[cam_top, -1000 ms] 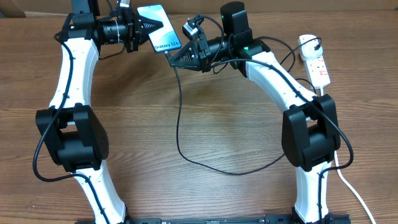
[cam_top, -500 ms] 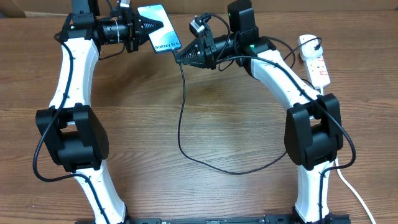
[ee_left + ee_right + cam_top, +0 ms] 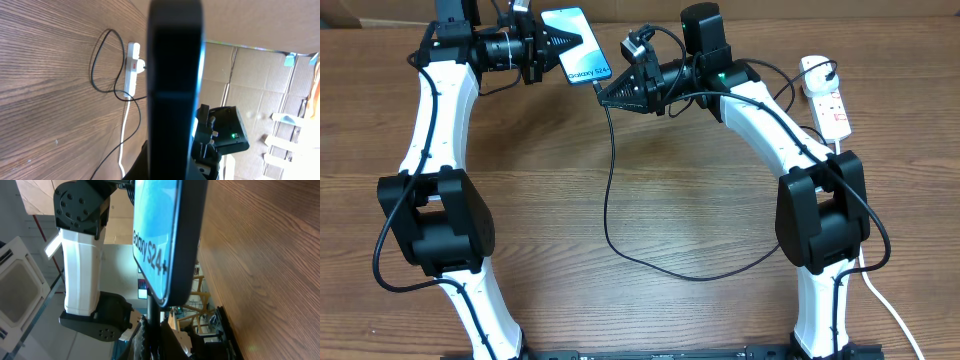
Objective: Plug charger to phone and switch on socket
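Left claw [image 3: 561,46] clamped on the Galaxy S24+ phone [image 3: 585,60], raised off the counter [image 3: 700,200] — right claw [image 3: 602,97] pinched shut on the charger [image 3: 608,180] tip at the phone's short end — socket [image 3: 827,98] lies at far right.

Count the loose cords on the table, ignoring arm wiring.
2: the black charger looping mid-table up to the right gripper, and the socket's thick white cord along the right edge.
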